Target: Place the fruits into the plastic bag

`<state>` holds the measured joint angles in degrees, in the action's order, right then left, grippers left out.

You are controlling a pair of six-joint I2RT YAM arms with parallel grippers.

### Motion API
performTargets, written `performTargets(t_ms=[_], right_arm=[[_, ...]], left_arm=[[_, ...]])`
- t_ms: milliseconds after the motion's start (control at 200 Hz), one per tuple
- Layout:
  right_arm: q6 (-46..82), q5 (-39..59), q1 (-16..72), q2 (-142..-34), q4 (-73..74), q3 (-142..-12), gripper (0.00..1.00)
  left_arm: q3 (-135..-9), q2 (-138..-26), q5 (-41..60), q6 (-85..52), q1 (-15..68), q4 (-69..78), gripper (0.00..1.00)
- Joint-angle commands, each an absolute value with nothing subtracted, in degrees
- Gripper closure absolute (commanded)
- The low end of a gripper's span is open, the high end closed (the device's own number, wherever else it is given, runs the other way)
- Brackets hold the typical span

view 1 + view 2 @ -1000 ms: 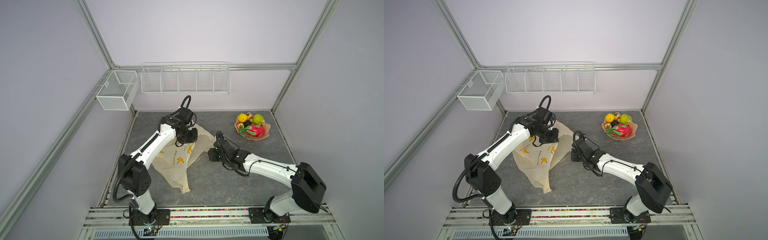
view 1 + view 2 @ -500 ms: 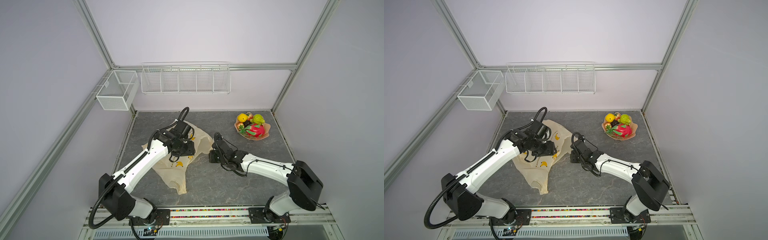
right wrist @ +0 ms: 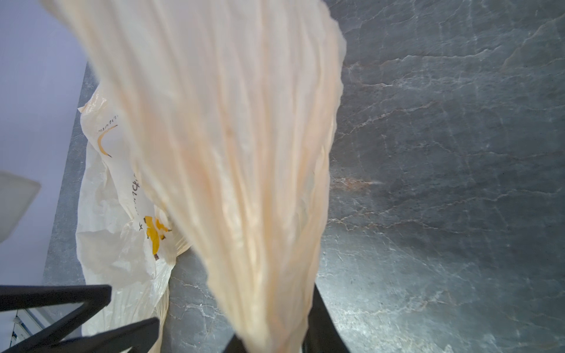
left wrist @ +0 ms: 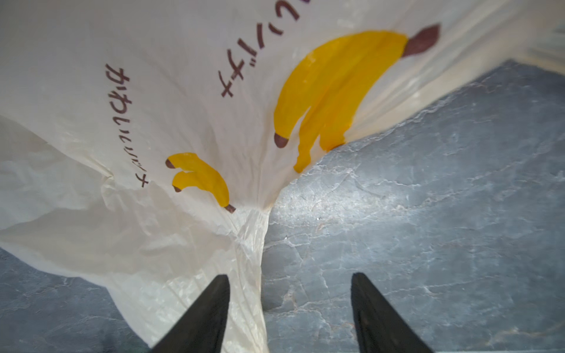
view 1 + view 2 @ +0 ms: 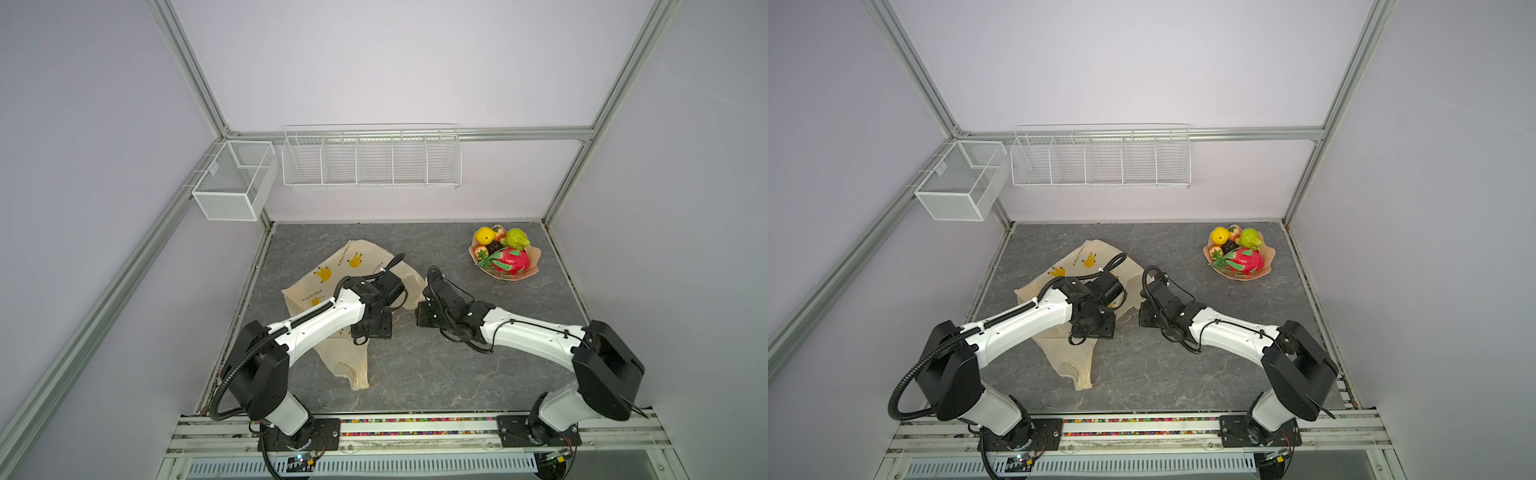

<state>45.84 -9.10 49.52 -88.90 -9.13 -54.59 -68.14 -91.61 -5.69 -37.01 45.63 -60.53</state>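
Two arms (image 5: 316, 324) are reaching low: left gripper (image 4: 287, 275) is hanging open-jawed over the bag (image 5: 332, 266), left of centre; right gripper (image 3: 276, 324) is pinching its gathered edge. Fruits (image 5: 503, 253) are sitting in the far-right bowl (image 5: 534, 254).

Brown handwritten Japanese lettering (image 4: 122, 122) on the plastic bag (image 4: 76, 76), beside yellow banana prints (image 4: 333, 88), seems to read かわいいバナナ; too small in both top views

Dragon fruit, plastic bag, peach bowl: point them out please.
dragon fruit (image 5: 510, 261): in a top view, red body.
plastic bag (image 5: 374, 258): in a top view, printed panel.
peach bowl (image 5: 534, 255): in a top view, right-hand rim.
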Motion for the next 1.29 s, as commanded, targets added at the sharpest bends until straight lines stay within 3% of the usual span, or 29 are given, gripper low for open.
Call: performTargets(t_ms=[0,655,815,980,1075,1290], right_arm=[[47.2,-8.3,49.8,-89.7,-7.8,-54.6,0.80],[47.7,-8.4,49.0,-88.0,-7.8,-54.3,0.81],[47.7,-8.3,48.7,-87.7,-8.1,-54.1,0.81],[47.7,-8.2,48.3,-87.3,-8.0,-53.8,0.81],[47.7,-8.2,48.1,-86.8,-8.0,-53.6,0.81],[47.7,-8.2,47.2,-85.4,-8.1,-52.6,0.81]], left_arm=[[-68.5,-94.3,-9.8,-37.3,46.2,-61.7,0.37],[-62.8,-99.1,-18.1,-34.0,46.3,-61.2,0.51],[-63.3,-99.2,-19.6,-33.5,46.3,-61.6,0.64],[-63.2,-100.1,-19.9,-32.6,46.3,-62.2,0.90],[-63.7,-99.8,-21.0,-32.7,46.3,-63.3,1.00],[-66.2,-98.1,-22.5,-32.4,46.2,-66.4,1.00]])
